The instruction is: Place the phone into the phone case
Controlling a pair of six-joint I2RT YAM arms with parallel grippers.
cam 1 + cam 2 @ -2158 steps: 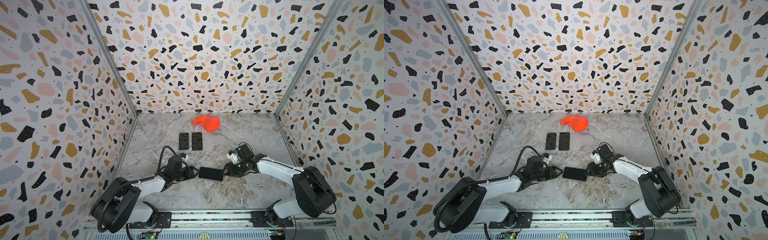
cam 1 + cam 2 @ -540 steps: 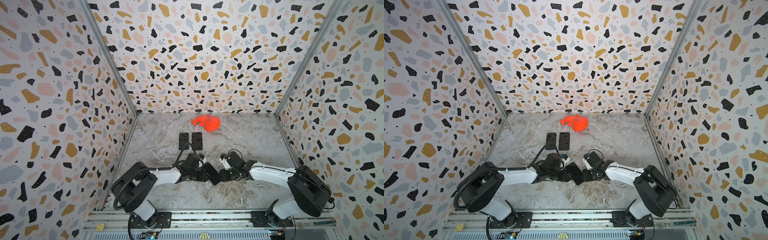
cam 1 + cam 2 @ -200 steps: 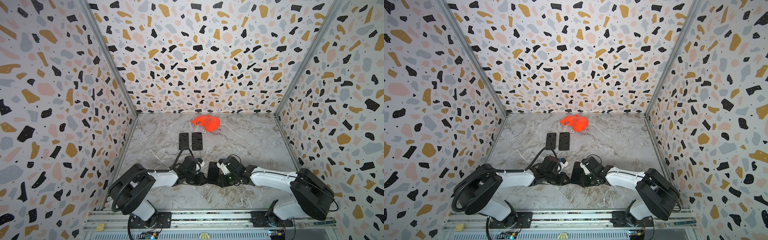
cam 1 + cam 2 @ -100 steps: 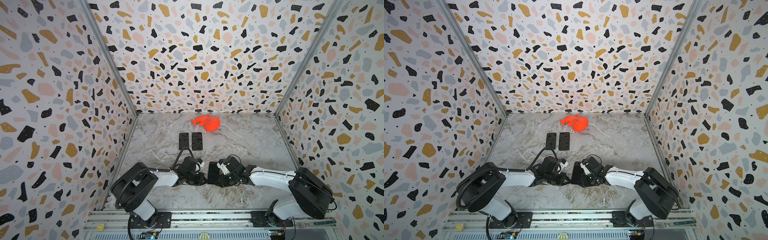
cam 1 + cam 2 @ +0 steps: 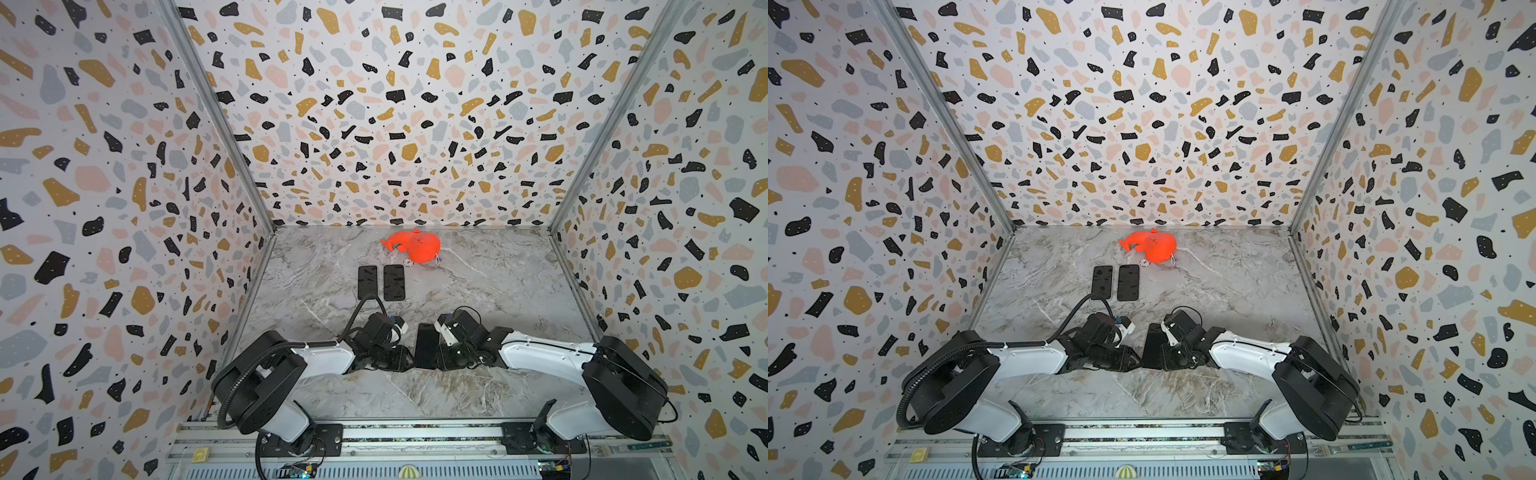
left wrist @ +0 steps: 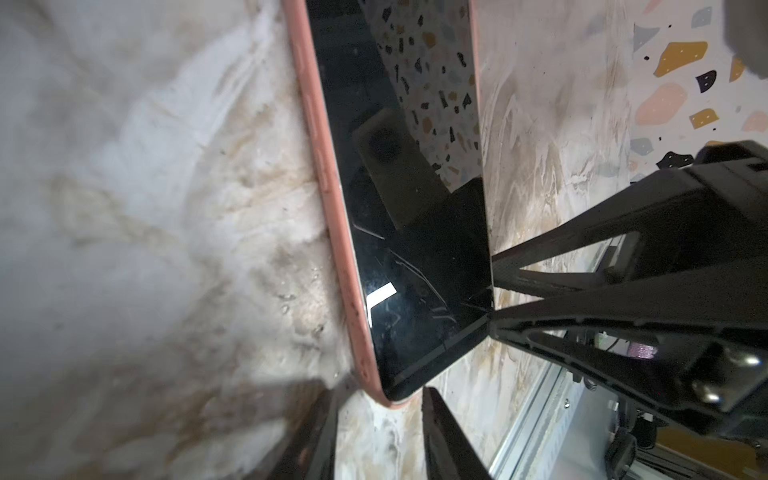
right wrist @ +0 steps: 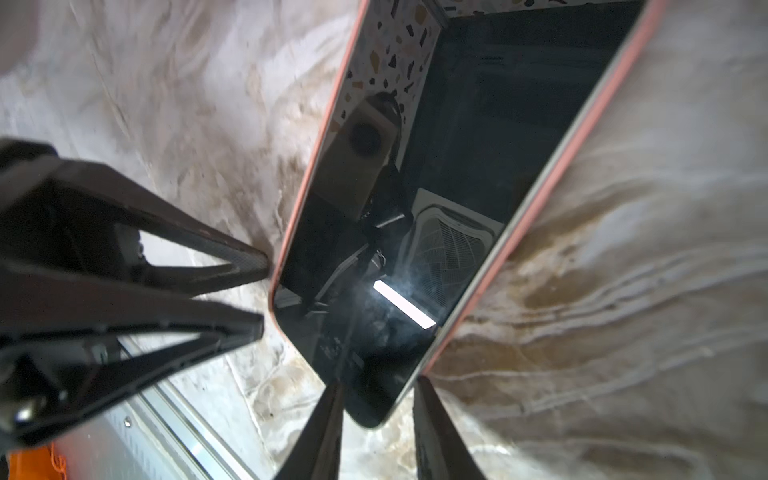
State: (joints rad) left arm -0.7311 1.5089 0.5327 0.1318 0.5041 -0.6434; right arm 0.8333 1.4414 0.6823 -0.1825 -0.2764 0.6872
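The phone (image 5: 426, 347) lies screen up on the marble floor between both grippers, sitting in a pink phone case (image 6: 328, 199) whose rim runs along both long sides (image 7: 573, 137). My left gripper (image 6: 380, 436) is open, with one near corner of the phone just ahead of its fingertips. The other near corner sits between the fingers of my right gripper (image 7: 378, 384), which touch both of its sides. That corner shows a grey phone edge and no pink rim. In both top views the grippers (image 5: 409, 361) (image 5: 1167, 359) lie low at the phone's near end.
Two flat black slabs (image 5: 367, 282) (image 5: 394, 282) lie side by side farther back. An orange toy (image 5: 413, 246) rests near the back wall. The metal rail (image 5: 415, 432) runs along the front edge, and patterned walls close in three sides.
My left gripper is less open than before at the phone's near corner. The phone has turned from lying crosswise to pointing front to back, and the right gripper has moved across and down toward it.
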